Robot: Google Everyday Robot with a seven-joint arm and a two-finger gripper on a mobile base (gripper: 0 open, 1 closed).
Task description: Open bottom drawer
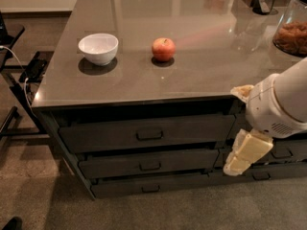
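Observation:
The bottom drawer (158, 186) is the slimmest dark grey front at the foot of the wide stack, with a small loop handle (150, 189) at its centre. It looks closed, and its tray is hidden. My gripper (236, 166), cream-coloured under the white arm (280, 104), hangs in front of the cabinet's right part. It is level with the middle drawer (148, 164), to the right of the wide stack and above the bottom drawer's right end. It holds nothing that I can see.
On the grey countertop (201, 75) stand a white bowl (98, 48), a red apple (163, 49) and a jar with brown contents (292, 32). Narrower drawers (283, 153) lie behind the gripper. A black frame with cables (21, 75) stands left of the cabinet.

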